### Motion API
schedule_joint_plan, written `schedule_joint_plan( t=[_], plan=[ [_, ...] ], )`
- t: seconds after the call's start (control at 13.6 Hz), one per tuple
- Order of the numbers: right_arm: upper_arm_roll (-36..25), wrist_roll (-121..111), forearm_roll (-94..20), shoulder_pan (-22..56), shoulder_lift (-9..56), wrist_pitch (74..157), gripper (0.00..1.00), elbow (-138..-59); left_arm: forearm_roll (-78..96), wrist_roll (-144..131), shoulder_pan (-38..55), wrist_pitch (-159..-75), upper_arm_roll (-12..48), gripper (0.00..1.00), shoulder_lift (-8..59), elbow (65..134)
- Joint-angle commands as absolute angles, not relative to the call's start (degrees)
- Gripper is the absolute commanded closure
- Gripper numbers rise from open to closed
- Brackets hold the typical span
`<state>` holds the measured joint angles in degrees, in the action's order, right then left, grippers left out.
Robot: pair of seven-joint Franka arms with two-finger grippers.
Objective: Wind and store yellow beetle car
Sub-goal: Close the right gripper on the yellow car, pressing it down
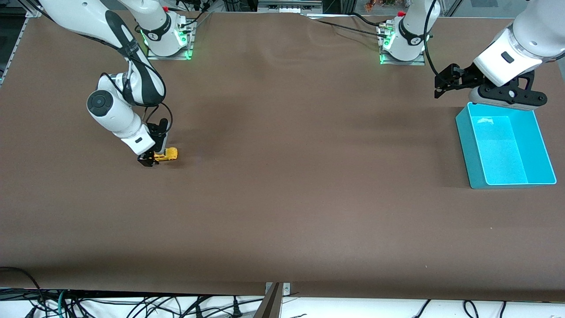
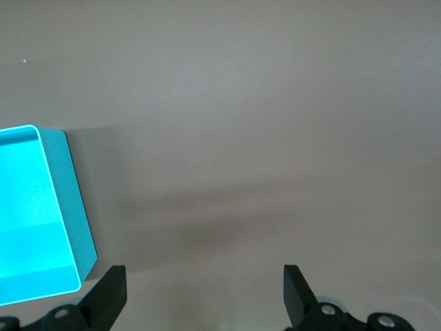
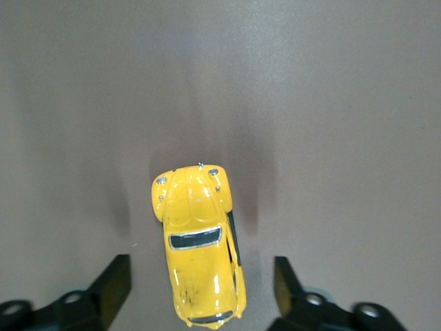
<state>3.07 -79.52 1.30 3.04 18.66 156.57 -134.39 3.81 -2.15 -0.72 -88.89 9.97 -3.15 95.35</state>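
The yellow beetle car stands on its wheels on the brown table toward the right arm's end. My right gripper is low over the car's end. In the right wrist view the car lies between the two open fingers, with a gap on each side, and the gripper is not touching it. My left gripper hangs in the air, open and empty, beside the farther corner of the teal bin. In the left wrist view its fingers frame bare table.
The teal open bin stands toward the left arm's end of the table, with nothing in it. The brown table cloth covers the table. Cables hang below the table's front edge.
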Motion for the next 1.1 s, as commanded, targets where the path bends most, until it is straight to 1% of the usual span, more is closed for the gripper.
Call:
schedule_joint_plan(
  t=[0.0,0.07,0.15,0.22,0.37,0.44,0.51,0.73,1.03],
  plan=[
    [3.52,-80.07,2.02,2.55,19.16,157.41,0.29,-134.12,3.16,-3.08,-0.53,-87.19,10.11,0.0,-2.55,93.6],
    [3.52,-80.07,2.02,2.55,19.16,157.41,0.36,-134.21,3.16,-3.08,-0.53,-87.19,10.11,0.0,-2.55,93.6],
    [3.52,-79.98,2.02,2.55,19.07,157.33,0.46,-134.21,3.16,-3.08,-0.53,-87.19,10.11,0.0,-2.55,93.6],
    [3.52,-79.98,1.93,2.55,19.07,157.24,0.53,-134.21,3.16,-3.08,-0.53,-87.19,10.11,0.0,-2.55,93.6],
    [3.52,-79.89,1.93,2.64,18.81,156.89,0.76,-134.21,3.16,-3.08,-0.53,-87.19,10.11,0.0,-2.55,93.6],
    [4.21,-79.37,1.93,2.64,18.63,156.62,0.82,-134.21,3.16,-3.08,-0.53,-87.1,10.11,0.0,-2.64,93.6],
    [4.91,-79.02,1.93,2.64,18.2,155.32,0.84,-134.12,3.08,-3.08,-0.53,-87.1,10.11,0.0,-2.64,93.6],
    [5.8,-79.19,1.93,2.55,16.26,151.71,0.84,-133.77,3.16,-3.08,-0.53,-86.84,10.19,0.0,-2.64,93.6],
    [5.8,-79.72,1.76,2.55,17.57,152.23,0.83,-133.86,3.16,-3.95,-0.44,-86.57,10.2,0.0,-2.64,93.52]
  ],
)
